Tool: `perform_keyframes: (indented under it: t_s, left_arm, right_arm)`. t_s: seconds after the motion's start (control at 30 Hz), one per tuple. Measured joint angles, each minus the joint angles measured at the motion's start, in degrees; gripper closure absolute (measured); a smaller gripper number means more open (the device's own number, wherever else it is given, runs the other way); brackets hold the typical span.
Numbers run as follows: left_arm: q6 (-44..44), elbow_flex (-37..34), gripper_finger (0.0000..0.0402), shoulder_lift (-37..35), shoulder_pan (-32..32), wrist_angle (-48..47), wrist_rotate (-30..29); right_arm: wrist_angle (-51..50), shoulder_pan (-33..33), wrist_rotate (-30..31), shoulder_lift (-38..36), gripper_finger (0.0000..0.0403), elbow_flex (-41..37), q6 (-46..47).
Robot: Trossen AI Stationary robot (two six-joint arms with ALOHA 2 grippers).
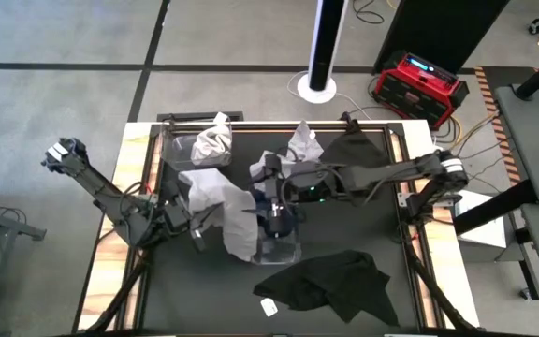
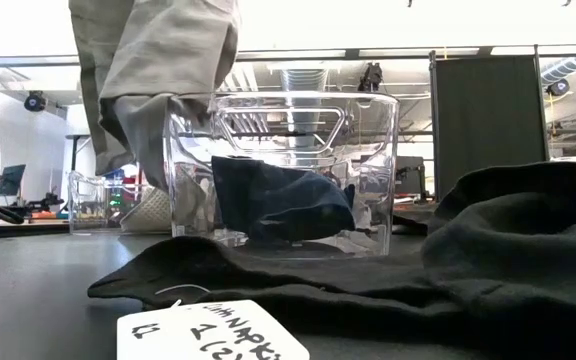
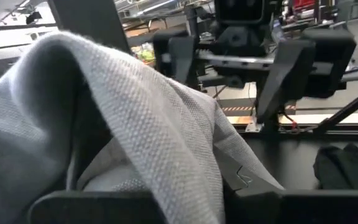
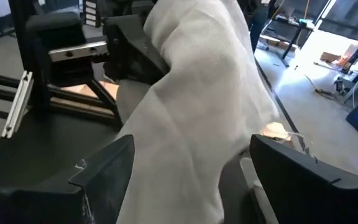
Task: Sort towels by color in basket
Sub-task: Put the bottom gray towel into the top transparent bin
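Note:
My left gripper holds a light grey towel up off the table; in the low view the towel hangs beside a clear basket that holds a navy towel. My right gripper is open, its fingers on either side of the hanging towel; I cannot tell whether they touch it. A second clear basket at the far left holds a pale towel. Another pale towel and two black towels lie on the table. My left gripper is shut on the light grey towel, but the cloth drapes over the fingers and hides the place of contact. The towel is lifted clear of the table and hangs slack below the gripper, its lower end by the near basket.
A white label lies near the black towel at the table's near edge. A raised frame runs along the table's far side. Off the table stand a white pole base and a red box.

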Motion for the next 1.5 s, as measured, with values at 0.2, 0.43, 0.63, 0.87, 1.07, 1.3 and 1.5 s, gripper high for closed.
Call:
perform_keyframes:
  t_s: [0.2, 0.43, 0.63, 0.87, 1.07, 1.3, 1.5]
  left_arm:
    - [-0.01, 0.00, 0.0401, 1.82, 0.87, 2.13, 1.12]
    - [0.43, 0.00, 0.0401, 2.34, 1.06, 4.53, 5.67]
    - [1.43, 0.00, 0.0366, 2.27, 1.06, 5.10, 4.65]
    - [2.51, 0.00, 0.0235, 1.93, -0.15, 3.16, -3.20]
    - [8.21, 0.00, 0.0136, 1.94, -1.91, 2.18, -21.26]
    - [11.91, 0.00, 0.0096, 1.68, -2.36, 1.85, -12.44]
    - [12.44, 0.02, 0.0100, 1.68, -0.09, 1.85, 4.24]
  right_arm:
    - [5.62, 0.00, -3.18, 3.96, 0.0096, 0.21, 0.63]
    - [8.44, 0.00, -3.24, 6.04, 0.0173, 0.33, -0.16]
    - [8.43, 0.29, -3.04, 5.98, 0.0364, 0.33, -3.42]
    - [5.87, 0.39, -2.87, 5.13, 0.0393, 0.33, -3.17]
    - [1.09, 0.41, 3.82, 1.20, 0.0394, 0.33, -3.69]
    - [-5.77, 0.20, 7.34, -1.95, 0.0394, 0.33, -2.95]
    - [-7.16, 0.28, -3.68, -1.72, 0.0394, 0.31, -3.27]
